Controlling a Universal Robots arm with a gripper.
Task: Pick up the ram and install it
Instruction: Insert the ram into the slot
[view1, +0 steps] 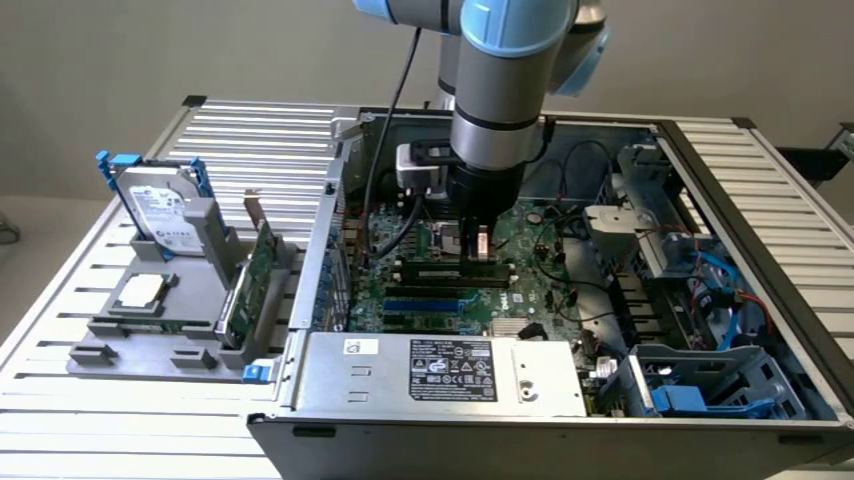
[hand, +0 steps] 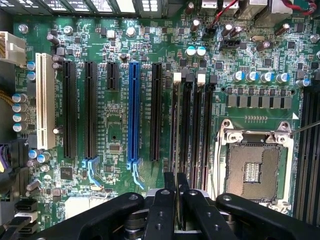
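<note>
Exterior view's left: grey tray (view1: 134, 335) on the tabletop (view1: 80, 440) carries a hard drive (view1: 160, 215) and, just beside it, a tall green card (view1: 254, 275) standing on edge. Neither belongs to this task.

Middle: the case (view1: 400, 430) is open, with the motherboard (view1: 534, 285) flat on its floor and the power supply (view1: 441, 370) along the near wall. My tool (view1: 478, 252) sits low over the black memory slots (hand: 197, 130), close to the bare CPU socket (hand: 252, 170). The jaws are nearly closed, pinching the ram (view1: 434, 268) by its two faces at about mid-length. In the wrist view the ram (hand: 176, 150) runs edge-on away from my fingertips (hand: 167, 182), in line with the white-latched slot nearest the expansion slots. I cannot tell whether its lower edge is touching that slot or just above it.

Step in hand, as I judge it: seating.
- Hold the ram upright and parallel to the slot; any tilt would put the edge on the plastic wall.
- Check that it is over one slot — not the gap between neighbours.
- Press straight down and evenly; a mid-length grip should load both ends alike.
- The end latches need to be open. I cannot confirm that here.

Exterior view's right: drive cage (view1: 641, 235) and blue cables (view1: 714, 275), well apart from the tool.
</note>
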